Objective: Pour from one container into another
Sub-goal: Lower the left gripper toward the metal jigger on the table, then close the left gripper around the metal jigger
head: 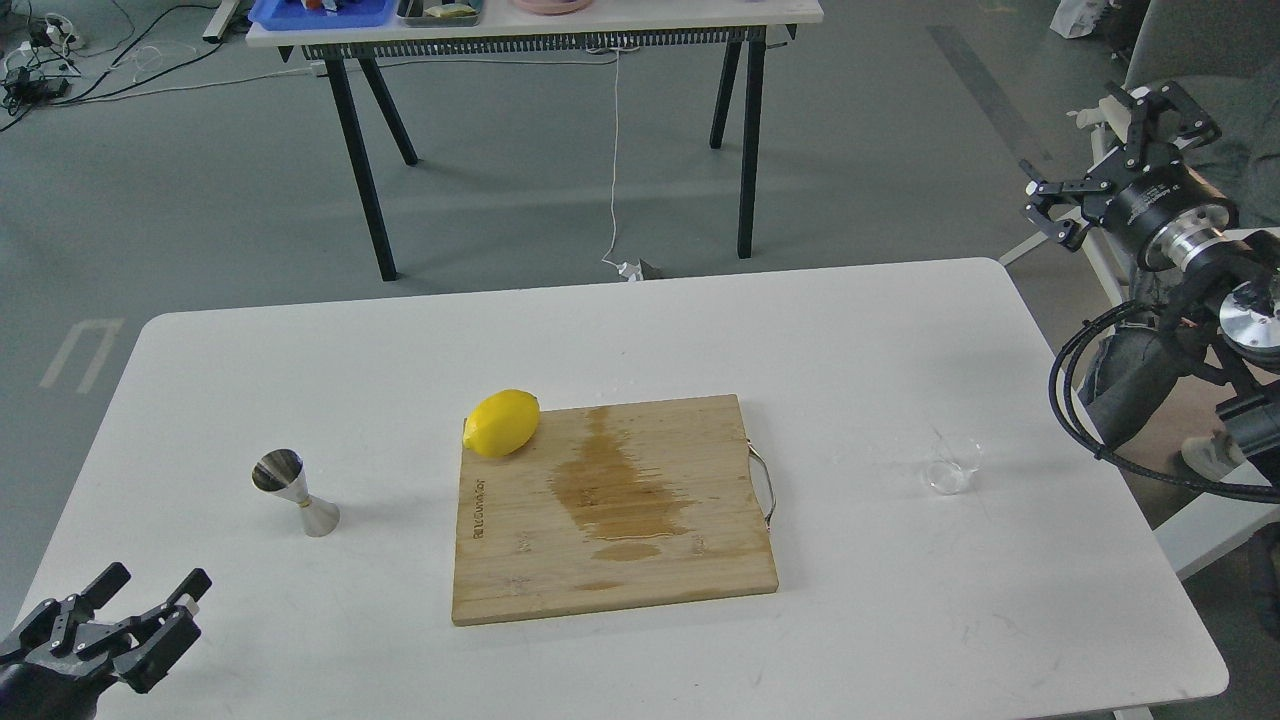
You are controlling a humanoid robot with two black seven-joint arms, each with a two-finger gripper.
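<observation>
The clear glass cup [951, 468] stands on the white table [640, 330] at the right, free of any gripper. The steel hourglass jigger [293, 492] stands upright at the left of the table. My left gripper [150, 588] is low at the table's front left corner, below and left of the jigger, open and holding nothing. My right gripper [1100, 145] is raised beyond the table's right edge, well above and right of the cup, open and empty.
A wooden cutting board [612, 506] with a wet stain and a metal handle lies at the middle. A yellow lemon [502, 423] rests on its far left corner. Black cables [1090, 420] hang at the right edge. Another table [535, 30] stands behind.
</observation>
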